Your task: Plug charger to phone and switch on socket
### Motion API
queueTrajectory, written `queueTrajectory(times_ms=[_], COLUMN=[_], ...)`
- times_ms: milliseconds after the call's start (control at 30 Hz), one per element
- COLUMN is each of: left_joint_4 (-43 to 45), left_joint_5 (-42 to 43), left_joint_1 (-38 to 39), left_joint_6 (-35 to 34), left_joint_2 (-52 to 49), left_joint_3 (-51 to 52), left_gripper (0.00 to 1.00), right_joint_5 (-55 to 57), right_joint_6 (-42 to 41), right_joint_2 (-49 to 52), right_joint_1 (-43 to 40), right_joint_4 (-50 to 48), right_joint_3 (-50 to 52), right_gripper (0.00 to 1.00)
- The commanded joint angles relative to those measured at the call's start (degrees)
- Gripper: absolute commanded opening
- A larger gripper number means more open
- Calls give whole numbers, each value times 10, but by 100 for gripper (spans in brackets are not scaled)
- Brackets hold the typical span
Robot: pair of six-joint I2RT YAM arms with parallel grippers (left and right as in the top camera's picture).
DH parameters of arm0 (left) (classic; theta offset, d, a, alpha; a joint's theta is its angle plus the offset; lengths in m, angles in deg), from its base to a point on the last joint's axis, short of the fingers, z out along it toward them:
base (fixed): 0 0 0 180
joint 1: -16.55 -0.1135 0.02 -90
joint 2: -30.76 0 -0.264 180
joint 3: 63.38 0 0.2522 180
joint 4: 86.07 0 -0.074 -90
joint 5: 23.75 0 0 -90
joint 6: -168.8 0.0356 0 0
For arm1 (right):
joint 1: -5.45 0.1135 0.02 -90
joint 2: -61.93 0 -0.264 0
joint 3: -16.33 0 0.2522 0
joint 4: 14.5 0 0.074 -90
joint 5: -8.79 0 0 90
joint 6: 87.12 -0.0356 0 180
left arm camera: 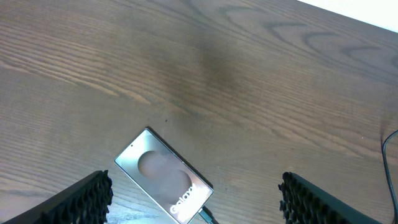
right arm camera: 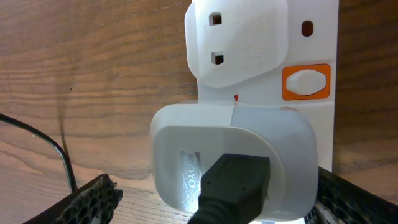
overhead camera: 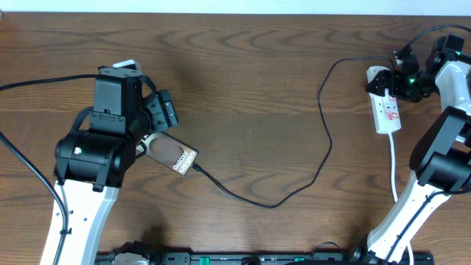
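While holding right gripper point(right arm camera: 225, 200) wide, empty, over socket point(overhead camera: 385, 110) upper right, risks nudging charger point(right arm camera: 236, 180) loose. Could miss switch point(right arm camera: 306, 82) if off-centre.

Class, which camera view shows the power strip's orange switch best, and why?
Right wrist: the orange switch sits close up, sharp and unblocked. Overhead shows the power strip far off, its switches mere red specks. Left wrist misses it.

Shows phone point(left arm camera: 165, 177) flat on table point(left arm camera: 217, 62) near 6 o'clock; charger point(left arm camera: 207, 216) tip at its lower end; left gripper point(left arm camera: 196, 190) spread wide, 7 and 5.
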State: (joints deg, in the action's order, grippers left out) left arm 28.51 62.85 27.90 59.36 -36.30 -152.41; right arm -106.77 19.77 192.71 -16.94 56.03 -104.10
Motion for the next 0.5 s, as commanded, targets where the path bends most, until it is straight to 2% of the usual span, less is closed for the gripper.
queueTrajectory(times_ms=[0, 467], left_joint_4=[-2, -2], left_joint_5=[-12, -11], left_joint_1=[2, 2], left_joint_6=[1, 1], left_joint_2=[0, 0], left_joint_3=[-11, -11], left_gripper=[85, 85], right_joint_5=[-11, 45], right_joint_6=[-20, -53], right_joint_2=[9, 9], right_joint_1=[24, 23], right_joint_4=[11, 8], right_joint_3=[6, 6], right_gripper=[90, 88])
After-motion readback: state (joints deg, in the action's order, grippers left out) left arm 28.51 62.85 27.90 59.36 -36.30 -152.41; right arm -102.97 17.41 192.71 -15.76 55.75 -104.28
